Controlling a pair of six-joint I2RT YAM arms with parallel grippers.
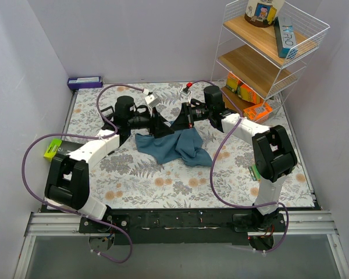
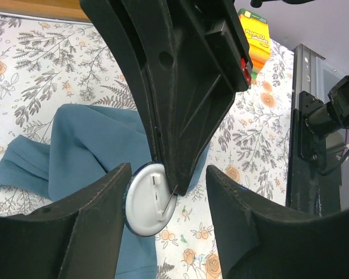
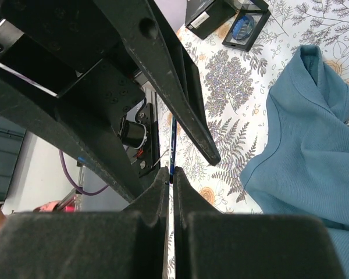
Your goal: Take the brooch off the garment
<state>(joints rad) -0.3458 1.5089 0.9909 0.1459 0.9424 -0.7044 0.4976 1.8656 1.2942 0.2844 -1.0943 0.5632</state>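
The teal garment [image 1: 174,145] lies crumpled on the floral table, below where both grippers meet. In the left wrist view the brooch [image 2: 145,200] shows its white back, with the pin needle sprung open and no cloth on it. My right gripper [image 3: 170,172] is shut on the brooch's rim, which appears edge-on as a thin blue line [image 3: 173,142]. My left gripper [image 2: 168,171] is open, its jaws on either side of the brooch, and the left finger [image 2: 93,221] is right beside the disc. The garment [image 2: 87,145] lies beneath, and also at the right [image 3: 308,139].
A wire shelf [image 1: 267,46] with boxes stands at the back right, with orange packets [image 1: 250,99] under it. A purple box [image 1: 85,82] lies at the back left. A green object [image 1: 51,149] lies by the left arm. A small black case [image 3: 244,23] rests on the table.
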